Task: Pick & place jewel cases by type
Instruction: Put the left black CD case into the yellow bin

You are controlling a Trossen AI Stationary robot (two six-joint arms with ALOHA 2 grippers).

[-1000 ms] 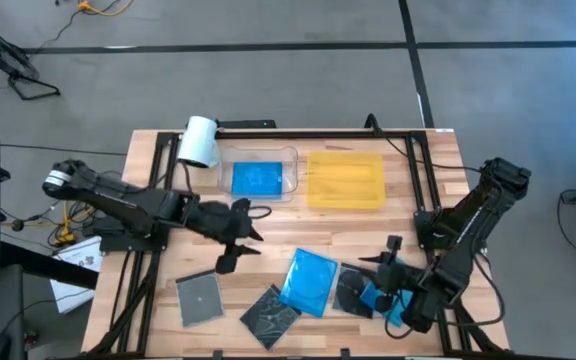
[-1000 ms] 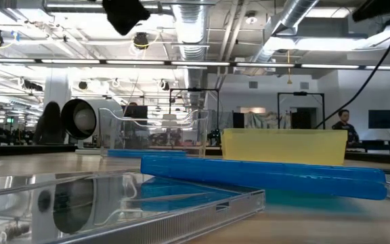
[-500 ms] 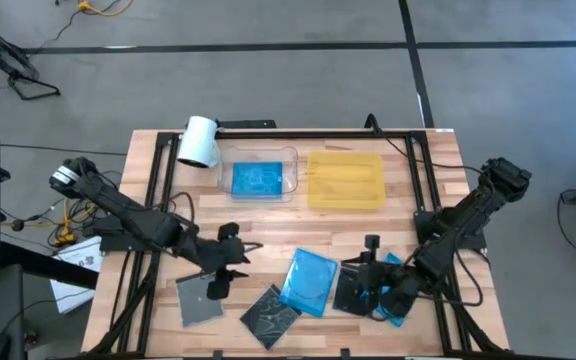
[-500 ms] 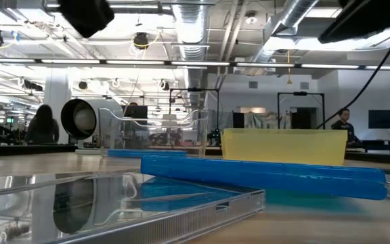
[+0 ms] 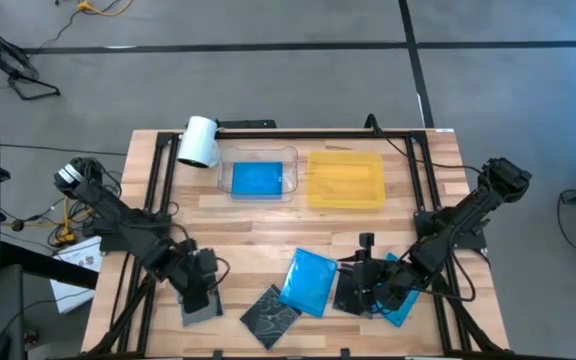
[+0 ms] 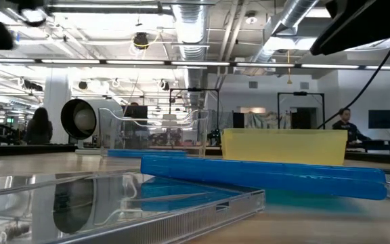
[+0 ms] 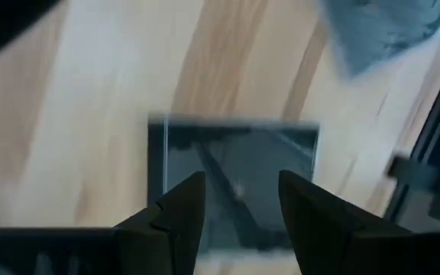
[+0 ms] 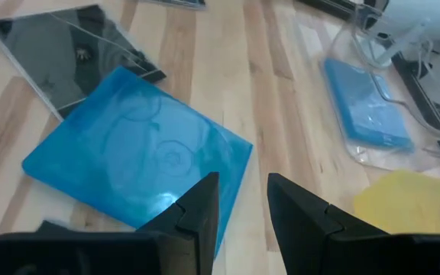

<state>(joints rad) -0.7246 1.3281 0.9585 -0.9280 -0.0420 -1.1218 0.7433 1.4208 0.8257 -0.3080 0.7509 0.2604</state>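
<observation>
My left gripper [image 5: 200, 278] [image 7: 241, 202] is open, low over a grey-clear jewel case [image 5: 198, 304] [image 7: 235, 172] that lies flat near the table's near-left corner. Its fingertips stand over the case's far part. A second grey case [image 5: 271, 312] lies flat to the right. A blue case [image 5: 310, 280] [image 8: 143, 164] lies flat in the middle. My right gripper [image 5: 366, 275] [image 8: 241, 195] is open, above a dark grey case [image 5: 351, 292] and next to another blue case [image 5: 400, 303]. A third blue case [image 5: 258, 178] lies in the clear tray [image 5: 290, 160].
The yellow tray [image 5: 346, 180] sits at the far side, right of the clear tray. A white cylinder [image 5: 198, 142] lies at the far left. Black frame rails [image 5: 158, 180] run along the table's sides. Bare wood lies between the trays and the cases.
My left gripper has swung from mid-table toward the near-left corner and come down over the grey-clear case. My right gripper has moved a little toward the table's left, over the dark grey case. No case has moved.
</observation>
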